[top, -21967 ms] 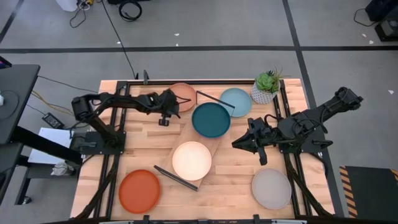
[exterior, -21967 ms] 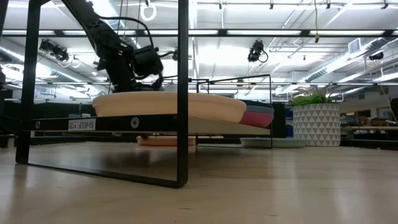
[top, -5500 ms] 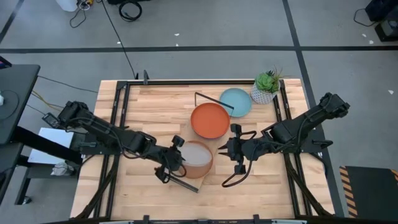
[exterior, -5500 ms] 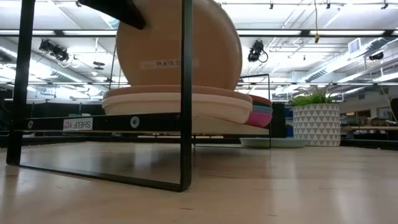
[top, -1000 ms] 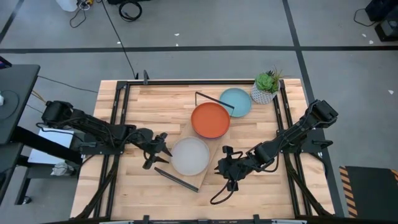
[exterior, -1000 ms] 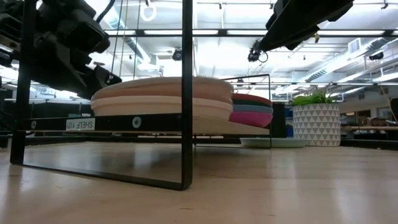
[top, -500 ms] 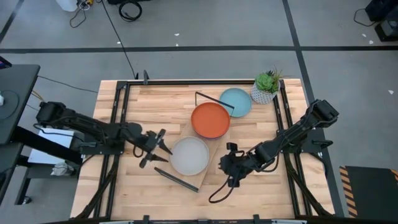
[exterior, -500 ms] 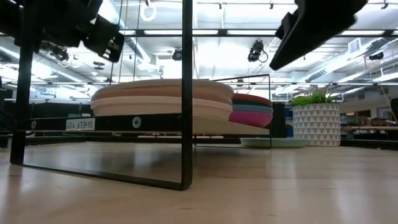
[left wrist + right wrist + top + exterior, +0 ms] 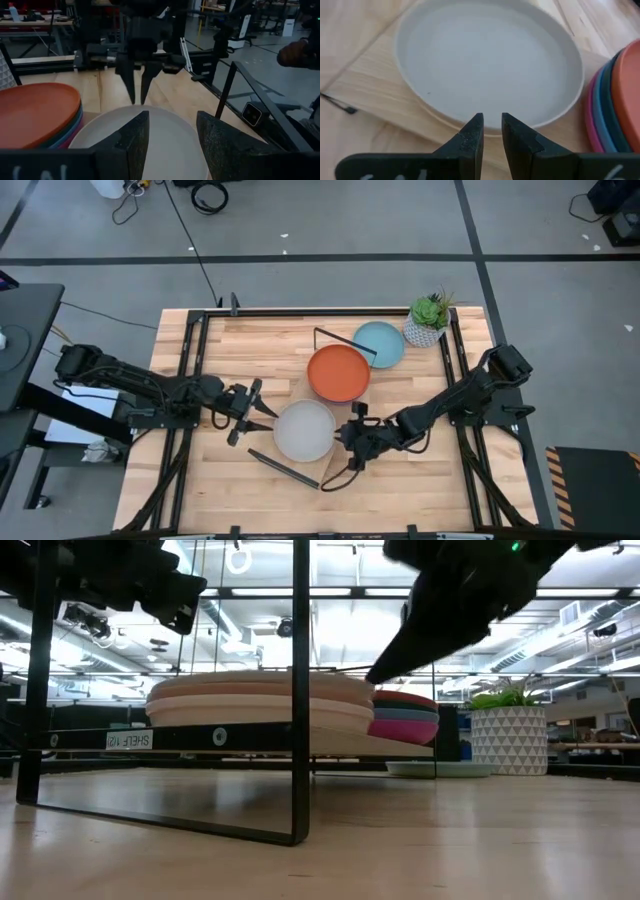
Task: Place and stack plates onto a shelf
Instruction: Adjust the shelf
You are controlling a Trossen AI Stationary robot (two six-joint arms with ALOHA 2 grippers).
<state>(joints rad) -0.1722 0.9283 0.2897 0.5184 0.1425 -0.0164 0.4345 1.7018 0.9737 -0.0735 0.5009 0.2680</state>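
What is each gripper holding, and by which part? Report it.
Nothing is held. The left gripper stands open beside the grey plate; the right gripper hovers at that plate's rim, fingers narrowly apart with nothing between them.

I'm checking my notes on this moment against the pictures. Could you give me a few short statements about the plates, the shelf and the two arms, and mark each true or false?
1. A grey plate tops the near stack on the shelf. True.
2. The orange plate lies alone on the bare table. False: it tops the other stack on the shelf, with teal, blue and magenta rims showing beneath it in the right wrist view.
3. The light blue plate sits off the shelf, beside the potted plant. True.
4. The right gripper holds the grey plate. False: its narrowly parted jaws are at the plate's edge, gripping nothing.
5. The left gripper has its jaws open, on the grey plate's other side. True.
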